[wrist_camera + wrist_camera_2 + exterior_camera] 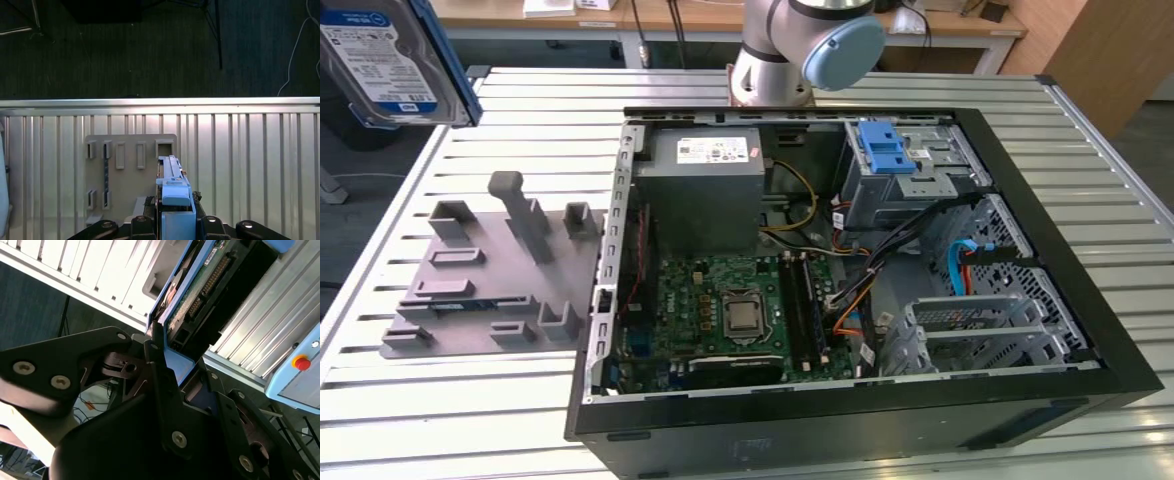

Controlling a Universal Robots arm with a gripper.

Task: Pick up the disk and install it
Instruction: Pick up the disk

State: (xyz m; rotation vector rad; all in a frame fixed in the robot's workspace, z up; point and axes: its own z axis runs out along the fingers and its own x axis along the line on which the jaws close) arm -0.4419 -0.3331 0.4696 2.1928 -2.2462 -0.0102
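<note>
The disk, silver metal with a white-and-blue label and a blue plastic bracket, hangs high in the air at the exterior view's upper left, well above the table. In the first wrist view the disk appears edge-on, clamped between the black fingers of my gripper. The second wrist view shows the disk's circuit-board side and blue frame, with the gripper shut on its near end. The grey holder plate lies directly below the held disk.
An open computer case lies on the slatted metal table, with a grey power-supply box, a drive cage with a blue latch and a motherboard inside. The grey holder plate sits to the exterior view's left of the case. The arm's base stands behind the case.
</note>
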